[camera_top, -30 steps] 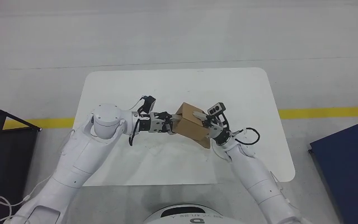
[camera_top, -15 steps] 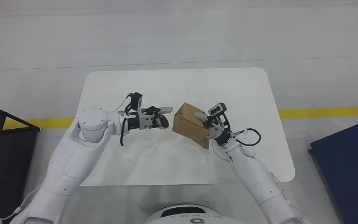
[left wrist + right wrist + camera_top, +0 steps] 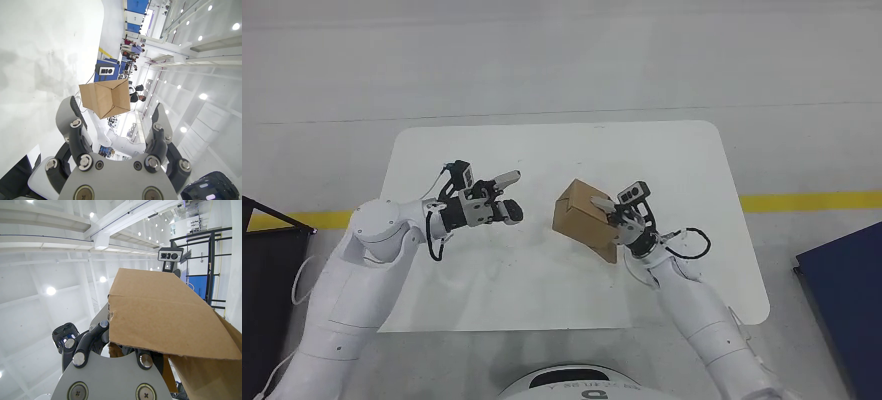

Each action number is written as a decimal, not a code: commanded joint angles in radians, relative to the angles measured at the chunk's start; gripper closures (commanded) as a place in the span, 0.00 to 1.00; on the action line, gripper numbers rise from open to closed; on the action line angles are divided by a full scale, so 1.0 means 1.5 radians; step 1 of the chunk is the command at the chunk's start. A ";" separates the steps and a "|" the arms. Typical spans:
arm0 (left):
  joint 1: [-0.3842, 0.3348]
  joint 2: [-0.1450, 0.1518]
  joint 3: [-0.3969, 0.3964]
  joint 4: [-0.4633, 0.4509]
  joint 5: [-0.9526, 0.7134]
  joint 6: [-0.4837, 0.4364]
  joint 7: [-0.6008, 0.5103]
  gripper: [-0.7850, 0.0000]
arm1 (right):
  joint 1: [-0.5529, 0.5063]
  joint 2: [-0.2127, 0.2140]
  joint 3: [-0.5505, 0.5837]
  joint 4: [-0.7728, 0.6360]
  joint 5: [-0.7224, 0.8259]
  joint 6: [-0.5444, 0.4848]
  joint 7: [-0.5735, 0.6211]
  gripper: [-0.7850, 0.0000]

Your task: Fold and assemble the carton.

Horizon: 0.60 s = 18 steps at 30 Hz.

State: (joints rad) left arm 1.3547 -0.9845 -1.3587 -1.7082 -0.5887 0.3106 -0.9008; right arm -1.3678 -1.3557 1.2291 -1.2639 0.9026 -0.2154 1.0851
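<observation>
white table [image 3: 542, 150]; right claw [image 3: 615, 218] grips the brown carton [image 3: 580, 212] mid-assembly (end flaps folded in), left claw [image 3: 511, 195] spread empty nearby; next, probably press flaps shut.

Bright overhead light; ceiling lamps [image 3: 50, 291] glare; wrist views fisheye-warped
</observation>
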 commanded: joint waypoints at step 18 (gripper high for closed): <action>0.026 -0.001 -0.030 0.027 -0.028 -0.090 0.016 0.00 | 0.118 0.090 0.014 -0.309 -0.851 0.480 0.085 1.00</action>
State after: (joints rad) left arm 1.3946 -0.9855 -1.4031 -1.6682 -0.6311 0.1751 -0.8759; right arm -1.2020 -1.2237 1.2639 -1.7189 -0.3164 0.4724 1.1957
